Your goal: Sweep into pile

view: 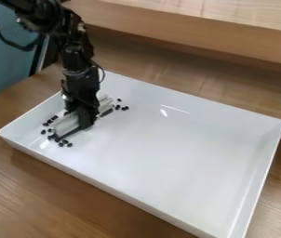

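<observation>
Because the sweeper [64,124] is pinched by the gripper [87,122] at the tray's [174,153] left end, with beans [65,141] strewn around both its tips, its edge should be kept flat and pushed slowly, lest strays be left behind.

Illumination is diffuse and moderately bright. Glare on the tray [168,162]: one thin streak and a small spot towards the far edge; another spot near the left corner. Soft shadow darkens the table [43,200] along the near edge.
</observation>
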Controlling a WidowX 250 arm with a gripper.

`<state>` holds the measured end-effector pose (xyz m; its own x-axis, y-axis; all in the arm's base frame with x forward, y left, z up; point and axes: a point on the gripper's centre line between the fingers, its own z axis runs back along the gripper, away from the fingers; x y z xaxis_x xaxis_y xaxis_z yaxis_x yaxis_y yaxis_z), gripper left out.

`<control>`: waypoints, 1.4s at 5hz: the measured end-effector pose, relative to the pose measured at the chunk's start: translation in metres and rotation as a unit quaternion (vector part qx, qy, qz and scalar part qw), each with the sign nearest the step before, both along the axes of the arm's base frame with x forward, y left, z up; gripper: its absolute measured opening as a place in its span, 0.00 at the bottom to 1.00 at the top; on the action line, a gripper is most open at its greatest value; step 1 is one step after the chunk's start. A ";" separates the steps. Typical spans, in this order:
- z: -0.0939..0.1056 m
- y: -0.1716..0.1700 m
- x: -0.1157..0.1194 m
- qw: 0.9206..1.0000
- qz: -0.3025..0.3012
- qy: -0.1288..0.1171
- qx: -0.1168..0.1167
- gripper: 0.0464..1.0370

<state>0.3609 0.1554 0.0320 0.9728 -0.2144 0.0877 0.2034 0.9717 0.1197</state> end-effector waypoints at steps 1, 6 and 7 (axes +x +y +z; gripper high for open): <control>-0.001 0.000 -0.001 0.999 0.010 0.008 -0.033 0.70; 0.055 -0.025 0.011 0.998 -0.011 -0.013 -0.059 0.96; 0.060 -0.032 0.010 0.997 -0.023 -0.005 -0.069 0.96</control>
<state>0.3708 0.1238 0.0917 0.9610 -0.2449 0.1287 0.2484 0.9686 -0.0116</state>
